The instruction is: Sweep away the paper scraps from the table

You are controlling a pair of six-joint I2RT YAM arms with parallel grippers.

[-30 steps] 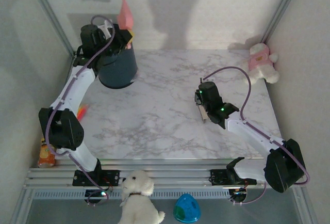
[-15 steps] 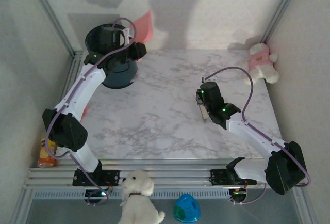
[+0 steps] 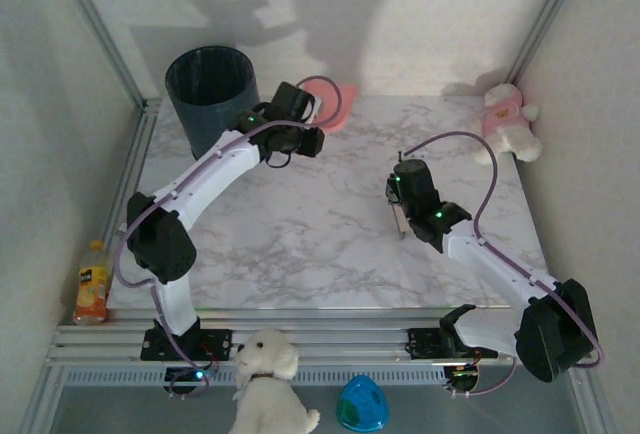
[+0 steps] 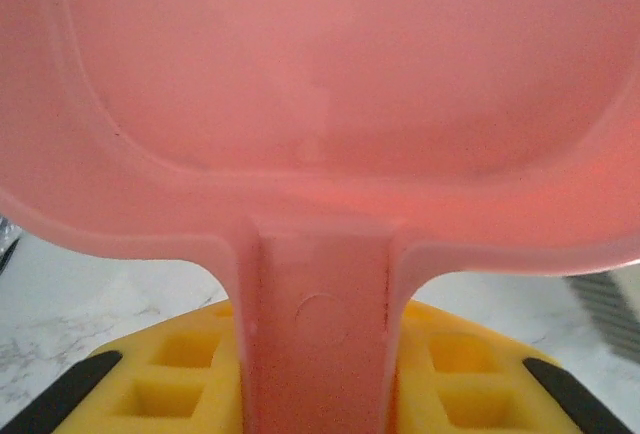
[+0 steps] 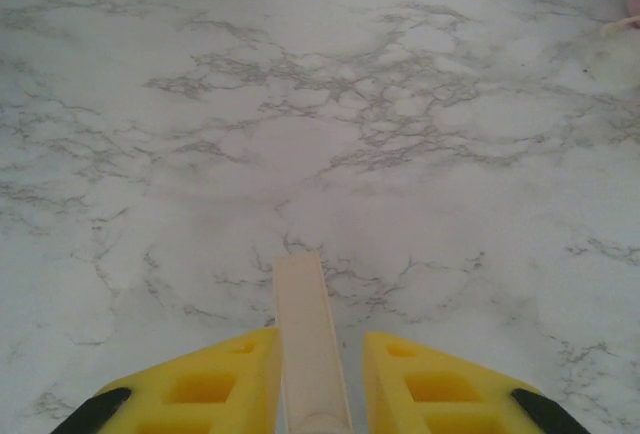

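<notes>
Two tools are gripped. Near 12 o'clock on the table (image 3: 300,244), the left gripper (image 3: 312,130) pinches the handle of a pink dustpan (image 4: 330,104) between its yellow fingers (image 4: 170,379), with the scoop reaching out towards 2 o'clock. At about 3 o'clock from the table's centre, the right gripper (image 5: 310,384) is clamped on a pale wooden stick (image 5: 303,304) held over the marble top. A dark bin (image 3: 210,94) stands at about 10 o'clock.

Yellow jaws clamp the pink dustpan (image 4: 330,74) by its handle (image 4: 315,334) (marble table (image 4: 80,304) beneath).
</notes>
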